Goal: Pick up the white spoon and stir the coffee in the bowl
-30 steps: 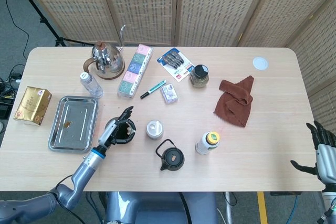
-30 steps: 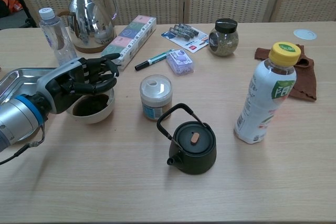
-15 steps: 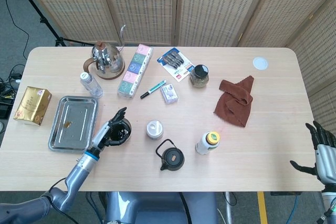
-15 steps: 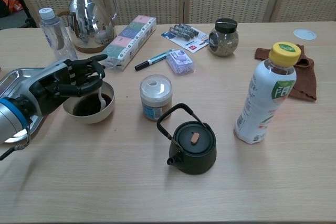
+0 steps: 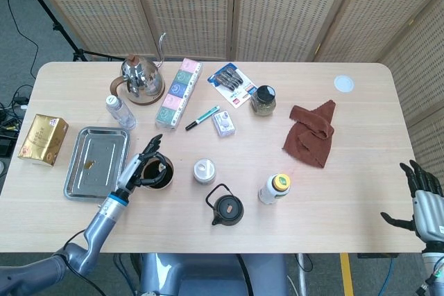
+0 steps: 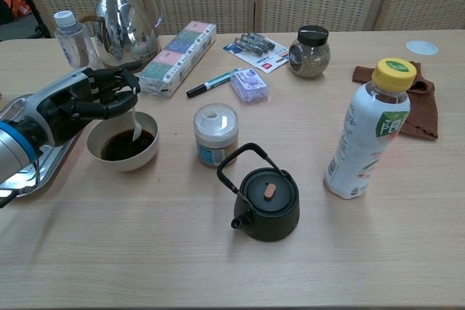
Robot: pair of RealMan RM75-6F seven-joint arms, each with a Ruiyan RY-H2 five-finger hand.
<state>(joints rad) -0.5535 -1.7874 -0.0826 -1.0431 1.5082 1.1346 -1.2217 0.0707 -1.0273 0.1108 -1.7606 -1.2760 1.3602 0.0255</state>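
Observation:
A white bowl (image 6: 122, 148) of dark coffee (image 6: 120, 146) stands near the table's left front; the head view shows the bowl (image 5: 159, 173) beside the steel tray. My left hand (image 6: 76, 99) hovers over the bowl's left rim and holds the white spoon (image 6: 136, 125) upright, its lower end dipped in the coffee. In the head view that left hand (image 5: 139, 166) covers the bowl's left side. My right hand (image 5: 420, 193) is at the far right, off the table's edge, fingers spread and empty.
A steel tray (image 5: 97, 162) lies left of the bowl. A white jar (image 6: 215, 134), black teapot (image 6: 264, 200) and yellow-capped bottle (image 6: 371, 131) stand to its right. Behind are a kettle (image 6: 123, 27), water bottle (image 6: 70, 39), tissue box (image 6: 178, 47), marker (image 6: 211, 83) and brown cloth (image 5: 312, 132).
My left hand has drawn back to the left, off the top of the bowl, uncovering the coffee. The white spoon now shows standing in the bowl. The right hand barely shifted.

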